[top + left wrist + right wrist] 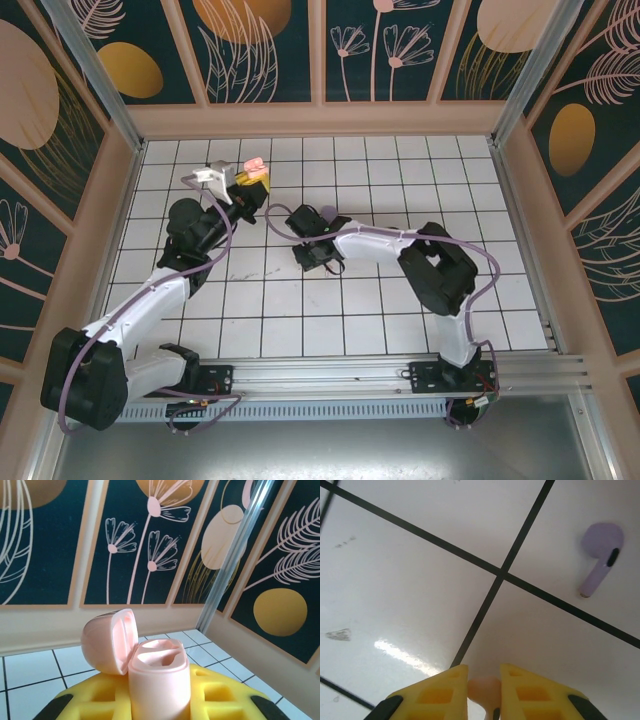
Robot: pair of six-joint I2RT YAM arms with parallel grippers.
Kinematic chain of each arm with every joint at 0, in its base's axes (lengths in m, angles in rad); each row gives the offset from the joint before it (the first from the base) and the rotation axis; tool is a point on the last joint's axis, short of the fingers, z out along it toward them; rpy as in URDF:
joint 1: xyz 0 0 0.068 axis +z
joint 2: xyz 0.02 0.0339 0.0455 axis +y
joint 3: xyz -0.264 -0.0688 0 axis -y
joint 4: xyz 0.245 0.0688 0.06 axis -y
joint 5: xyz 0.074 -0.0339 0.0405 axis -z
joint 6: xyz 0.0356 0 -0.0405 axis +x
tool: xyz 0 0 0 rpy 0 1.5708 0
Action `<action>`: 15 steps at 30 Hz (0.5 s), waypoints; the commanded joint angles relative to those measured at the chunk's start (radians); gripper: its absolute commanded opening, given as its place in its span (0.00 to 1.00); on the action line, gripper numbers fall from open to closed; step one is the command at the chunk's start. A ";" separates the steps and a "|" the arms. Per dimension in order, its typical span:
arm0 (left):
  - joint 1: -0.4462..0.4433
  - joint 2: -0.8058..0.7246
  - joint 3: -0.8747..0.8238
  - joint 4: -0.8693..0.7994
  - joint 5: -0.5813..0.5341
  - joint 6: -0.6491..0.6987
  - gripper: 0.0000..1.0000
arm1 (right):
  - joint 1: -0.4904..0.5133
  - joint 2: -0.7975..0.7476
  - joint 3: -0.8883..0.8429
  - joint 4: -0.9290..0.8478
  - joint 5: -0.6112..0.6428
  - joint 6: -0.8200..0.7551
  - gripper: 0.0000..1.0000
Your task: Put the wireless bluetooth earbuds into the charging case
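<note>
My left gripper [160, 707] is shut on a pale pink charging case [161, 682], held upright at the back left of the tiled floor [255, 165]. The case's lid [107, 640] hangs open to the left, and both of its wells are bare. My right gripper [484, 680] points down at the floor near the middle [303, 258]. Its yellow fingers [437, 692] are on either side of a pale pink earbud [484, 691]. A lilac earbud [600, 555] lies on the tile ahead and to the right, apart from the fingers.
The white tiled floor [400, 160] is walled by patterned panels on three sides. A metal corner post [235, 555] stands in the back right corner, far from the case. A metal rail [380, 375] with the arm bases runs along the near edge.
</note>
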 commanded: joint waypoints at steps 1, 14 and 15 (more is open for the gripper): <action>0.010 -0.006 0.034 0.002 0.050 0.043 0.00 | -0.016 -0.121 -0.019 0.029 0.018 0.009 0.19; -0.012 -0.014 -0.126 0.308 0.131 0.209 0.00 | -0.136 -0.481 -0.065 0.037 0.031 -0.023 0.18; -0.022 -0.012 -0.148 0.349 0.137 0.236 0.00 | -0.144 -0.504 -0.059 0.036 0.029 -0.030 0.18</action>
